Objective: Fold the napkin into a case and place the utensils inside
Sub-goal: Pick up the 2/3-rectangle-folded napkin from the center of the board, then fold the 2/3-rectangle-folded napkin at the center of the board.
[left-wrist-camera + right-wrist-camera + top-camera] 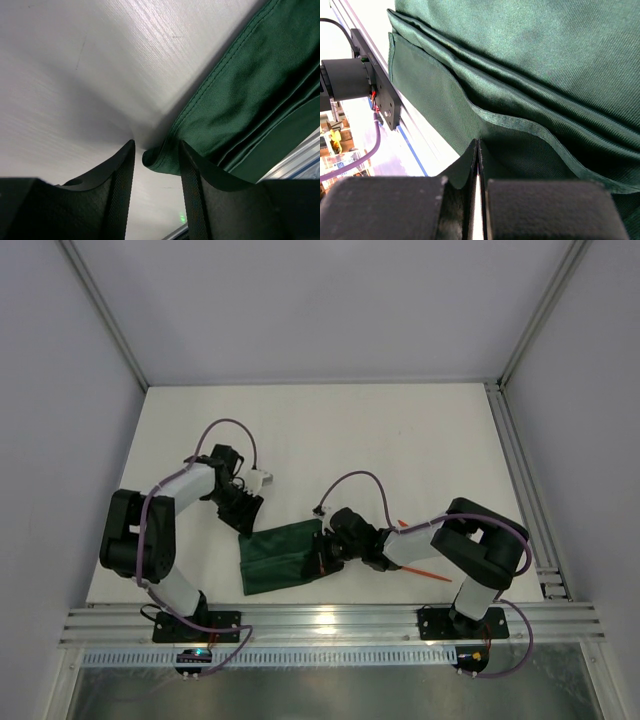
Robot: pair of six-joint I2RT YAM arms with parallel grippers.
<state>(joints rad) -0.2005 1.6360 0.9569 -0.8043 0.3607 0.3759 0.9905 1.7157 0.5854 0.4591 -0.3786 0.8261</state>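
At the near centre of the white table (350, 430), the napkin (278, 558) lies folded into a flat dark green oblong of several stacked layers, its long axis running left to right and slightly tilted. The left gripper (243, 517) stands at the far left corner of the napkin. In the left wrist view, the left gripper (156, 146) has its jaws partly apart; the hemmed corner of the napkin (235, 95) sits in the gap, against the inner face of one finger (192, 185), and is not clamped. The right gripper (322, 555) is positioned at the right-hand short edge of the napkin. In the right wrist view, the right gripper (478, 147) has its jaws fully closed, with the fingertips against the napkin (530, 70) near its edge; the stitched layer edges run diagonally beyond. The utensils (428, 571) lie on the table to the right, apart from the napkin: one thin orange piece shows beneath the right arm, and a second orange tip shows just beyond that arm's forearm. Their shapes are too small to tell.
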